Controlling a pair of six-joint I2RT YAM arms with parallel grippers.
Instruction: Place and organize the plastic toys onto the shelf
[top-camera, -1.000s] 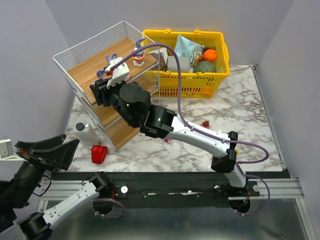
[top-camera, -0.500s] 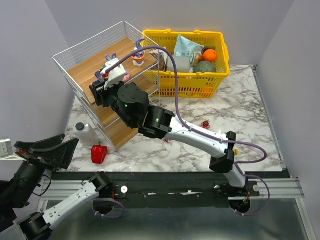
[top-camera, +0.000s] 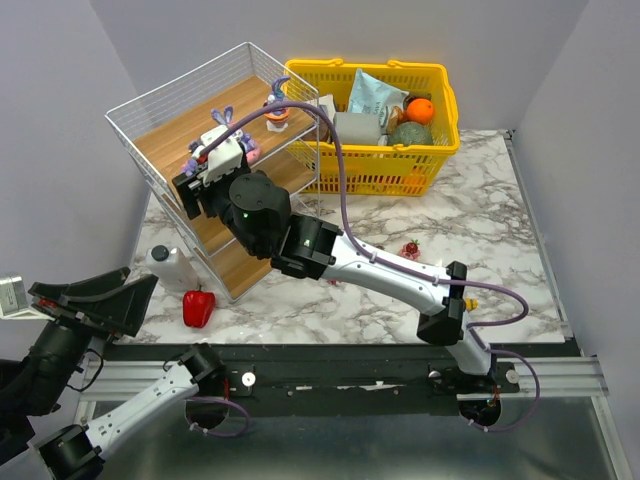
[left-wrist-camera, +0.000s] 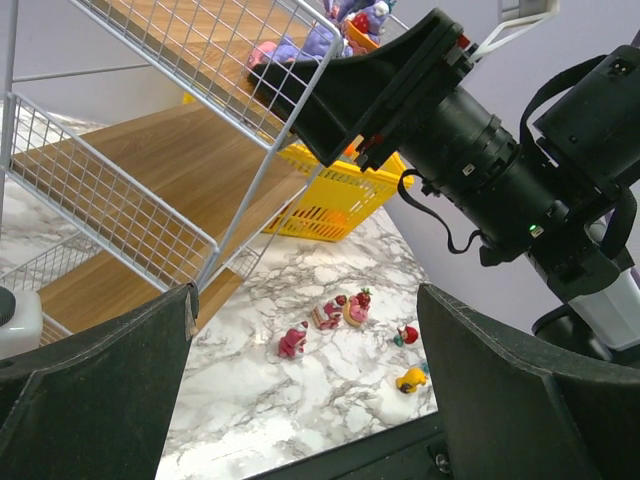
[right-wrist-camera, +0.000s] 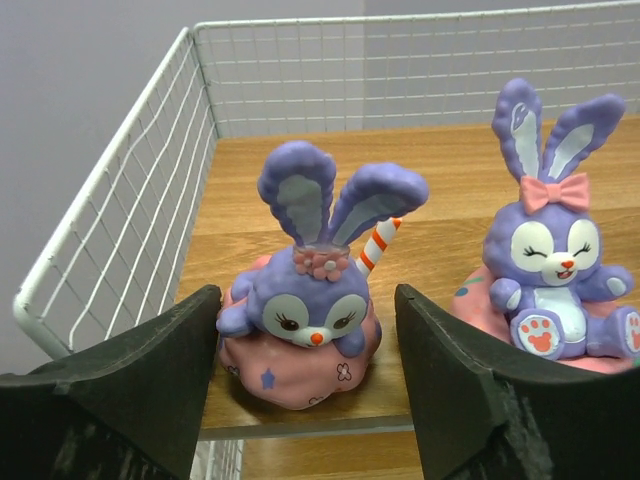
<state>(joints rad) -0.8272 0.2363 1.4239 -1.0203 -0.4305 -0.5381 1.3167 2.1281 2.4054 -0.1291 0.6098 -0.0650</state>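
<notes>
The shelf (top-camera: 160, 105) stands at the back left. My right gripper (top-camera: 192, 188) is at the front edge of its top board. In the right wrist view it (right-wrist-camera: 303, 335) is open, with a purple bunny on a pink base (right-wrist-camera: 305, 340) standing on the board between the fingers, which do not touch it. A second bunny (right-wrist-camera: 558, 280) sits to its right. Another figure (top-camera: 277, 112) stands further back on the top board. Pink-red figures (left-wrist-camera: 292, 340) (left-wrist-camera: 340, 311), a red piece (left-wrist-camera: 406, 334) and a yellow piece (left-wrist-camera: 412, 379) lie on the table. My left gripper (top-camera: 95, 300) is open and empty.
A yellow basket (top-camera: 440, 150) of groceries stands right of the shelf. A red bell pepper (top-camera: 198, 307) and a white bottle (top-camera: 172, 266) lie by the shelf's front left foot. My right arm (top-camera: 390, 275) stretches across the table's middle.
My right gripper has barely moved along the top board's front edge. The bunnies and the left arm have not moved.
</notes>
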